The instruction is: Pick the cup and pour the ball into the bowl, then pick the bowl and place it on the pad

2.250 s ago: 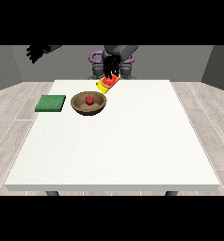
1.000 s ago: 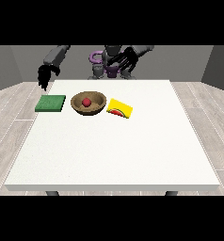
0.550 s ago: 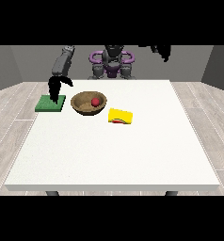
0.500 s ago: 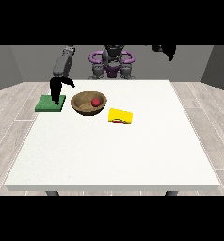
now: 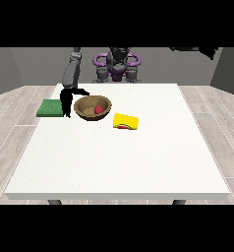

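Note:
A brown wooden bowl (image 5: 93, 108) stands on the white table (image 5: 119, 157) at the back left, with a red ball (image 5: 98, 109) inside it. A yellow cup (image 5: 126, 121) with a red print lies on its side just right of the bowl. A green pad (image 5: 51, 108) lies flat at the table's left edge. The hand at the view's left (image 5: 68, 98) hangs between the pad and the bowl, close to the bowl's left rim, fingers pointing down and thumb stretched toward the bowl. The hand at the view's right (image 5: 207, 50) is raised high, far from the table, holding nothing.
The robot's purple and grey torso (image 5: 117, 66) stands behind the table's far edge. The table's front half and right side are bare white surface. A wooden floor surrounds the table.
The hand at the view's left came down from beside the robot and moved right, from over the pad to the bowl's left rim. The hand at the view's right rose and swung outward.

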You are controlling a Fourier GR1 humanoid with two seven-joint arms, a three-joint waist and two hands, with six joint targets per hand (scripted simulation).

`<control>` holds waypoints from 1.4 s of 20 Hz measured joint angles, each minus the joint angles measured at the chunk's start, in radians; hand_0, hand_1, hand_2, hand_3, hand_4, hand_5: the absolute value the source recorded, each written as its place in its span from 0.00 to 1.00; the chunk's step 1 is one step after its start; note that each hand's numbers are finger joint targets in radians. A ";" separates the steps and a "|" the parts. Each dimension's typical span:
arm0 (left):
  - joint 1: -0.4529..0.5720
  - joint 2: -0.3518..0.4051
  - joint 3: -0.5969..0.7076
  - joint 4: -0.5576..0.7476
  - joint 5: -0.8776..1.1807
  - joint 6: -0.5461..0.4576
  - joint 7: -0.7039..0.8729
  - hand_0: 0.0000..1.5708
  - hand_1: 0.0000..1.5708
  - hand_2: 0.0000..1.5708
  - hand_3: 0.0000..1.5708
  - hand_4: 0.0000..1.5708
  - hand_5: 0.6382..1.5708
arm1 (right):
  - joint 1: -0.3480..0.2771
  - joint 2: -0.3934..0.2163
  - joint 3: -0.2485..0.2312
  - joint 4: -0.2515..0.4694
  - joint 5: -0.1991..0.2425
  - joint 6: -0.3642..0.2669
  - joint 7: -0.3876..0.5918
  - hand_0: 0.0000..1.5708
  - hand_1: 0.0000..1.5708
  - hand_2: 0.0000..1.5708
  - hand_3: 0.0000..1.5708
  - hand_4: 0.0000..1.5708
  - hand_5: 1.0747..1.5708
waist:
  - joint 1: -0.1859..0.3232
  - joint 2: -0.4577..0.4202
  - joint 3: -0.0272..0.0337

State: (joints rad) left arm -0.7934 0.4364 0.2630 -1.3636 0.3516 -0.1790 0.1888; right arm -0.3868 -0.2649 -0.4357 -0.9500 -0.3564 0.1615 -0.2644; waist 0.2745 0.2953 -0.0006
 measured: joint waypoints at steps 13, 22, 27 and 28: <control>0.045 0.170 0.157 0.045 0.128 -0.118 0.010 0.00 0.00 0.00 0.00 0.15 0.93 | -0.142 0.018 0.030 0.227 0.039 -0.013 -0.127 0.00 0.00 0.00 0.00 0.10 0.97 | -0.050 0.023 -0.0061; 0.041 0.216 0.194 0.039 0.176 -0.155 0.015 0.00 0.00 0.00 0.00 0.35 0.99 | -0.121 0.003 0.012 0.253 0.061 -0.116 -0.177 1.00 1.00 1.00 1.00 0.69 0.80 | -0.028 0.044 -0.0349; 0.041 0.235 0.211 0.062 0.194 -0.177 0.010 0.00 0.00 0.00 0.00 0.43 1.00 | -0.113 -0.007 0.009 0.234 0.063 -0.172 -0.141 1.00 1.00 1.00 1.00 0.68 0.83 | -0.017 0.048 -0.0354; 0.042 0.243 0.217 0.074 0.198 -0.183 0.013 0.00 0.00 0.00 0.00 0.44 1.00 | -0.117 -0.012 0.011 0.234 0.061 -0.174 -0.118 1.00 1.00 1.00 1.00 0.68 0.86 | -0.018 0.042 -0.0318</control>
State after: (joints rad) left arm -0.7511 0.6799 0.4797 -1.2896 0.5498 -0.3625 0.2016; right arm -0.5039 -0.2766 -0.4246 -0.7157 -0.2957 -0.0128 -0.3822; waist 0.2566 0.3373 -0.0324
